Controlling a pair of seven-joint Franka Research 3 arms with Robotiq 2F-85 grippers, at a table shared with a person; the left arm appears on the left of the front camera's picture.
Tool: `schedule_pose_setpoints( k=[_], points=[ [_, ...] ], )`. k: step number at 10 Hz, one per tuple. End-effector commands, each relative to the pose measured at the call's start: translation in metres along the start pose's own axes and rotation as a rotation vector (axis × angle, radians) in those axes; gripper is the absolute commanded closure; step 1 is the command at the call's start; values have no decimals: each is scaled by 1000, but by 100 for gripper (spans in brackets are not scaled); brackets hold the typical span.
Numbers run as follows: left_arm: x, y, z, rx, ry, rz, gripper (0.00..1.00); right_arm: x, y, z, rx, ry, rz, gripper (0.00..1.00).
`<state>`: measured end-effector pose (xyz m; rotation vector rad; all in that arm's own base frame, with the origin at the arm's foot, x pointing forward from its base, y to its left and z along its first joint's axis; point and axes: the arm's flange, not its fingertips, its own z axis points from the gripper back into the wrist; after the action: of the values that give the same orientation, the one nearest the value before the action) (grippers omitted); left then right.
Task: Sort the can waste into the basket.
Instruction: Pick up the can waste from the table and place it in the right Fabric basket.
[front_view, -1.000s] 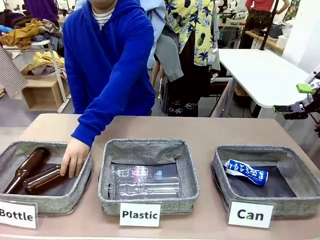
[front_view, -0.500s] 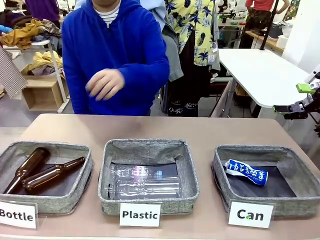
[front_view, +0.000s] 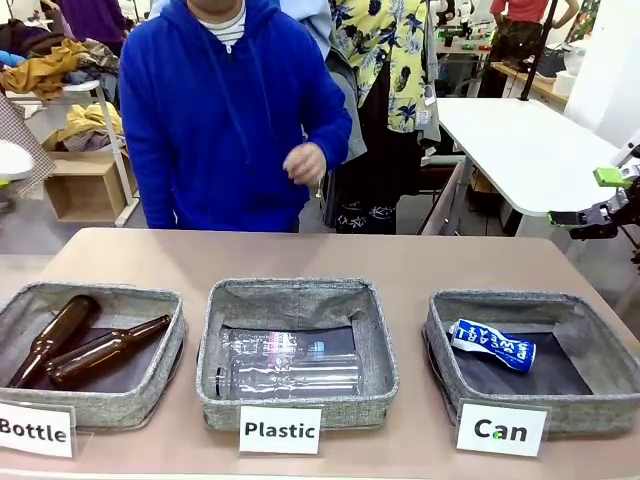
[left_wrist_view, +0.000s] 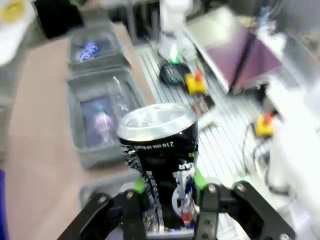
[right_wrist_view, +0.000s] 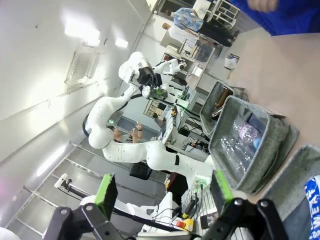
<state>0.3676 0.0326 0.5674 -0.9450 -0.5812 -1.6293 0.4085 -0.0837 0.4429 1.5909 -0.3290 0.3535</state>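
1. The left gripper (left_wrist_view: 167, 200) has its fingers (left_wrist_view: 199, 176) clamped on the black can (left_wrist_view: 162, 160), which stands upright between the green pads with its silver top facing the left wrist camera (the print on its side is colourful but too blurred to read).
2. Below the held can, in that same view, the table (left_wrist_view: 35, 150) and a row of grey baskets lie blurred.
3. The right gripper (right_wrist_view: 162, 192) has its fingers (right_wrist_view: 106, 194) spread wide with nothing between them; in the front view it sits at the right edge (front_view: 605, 205), off to the side of the table.
4. The blue-and-white can (front_view: 492, 344), dented, lies on its side on the dark floor of the Can basket (front_view: 440, 335), at the right end of the row, with a white card reading "Can" (front_view: 501, 429) in front of it.
5. The middle basket (front_view: 215, 340), marked "Plastic", holds clear plastic bottles (front_view: 290, 362).
6. The left basket (front_view: 170, 335), marked "Bottle", holds two brown glass bottles (front_view: 85, 345) lying side by side.
7. A person in a blue hoodie (front_view: 225, 110) stands at the far side of the table, one hand (front_view: 304, 163) raised in front of the chest, apart from all the baskets.
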Motion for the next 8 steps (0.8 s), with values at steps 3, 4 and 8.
schedule_pose_setpoints(
  k=[3, 4, 8],
  points=[
    [92, 41, -126, 224, -108, 62, 67, -40, 109, 48, -372, 67, 79, 0],
    [121, 57, -158, 227, -106, 69, 67, -55, 121, 64, -528, 28, 112, 0],
    [212, 133, -319, 300, -65, 54, 67, -109, 125, 104, -821, -88, 141, 0]
  ],
)
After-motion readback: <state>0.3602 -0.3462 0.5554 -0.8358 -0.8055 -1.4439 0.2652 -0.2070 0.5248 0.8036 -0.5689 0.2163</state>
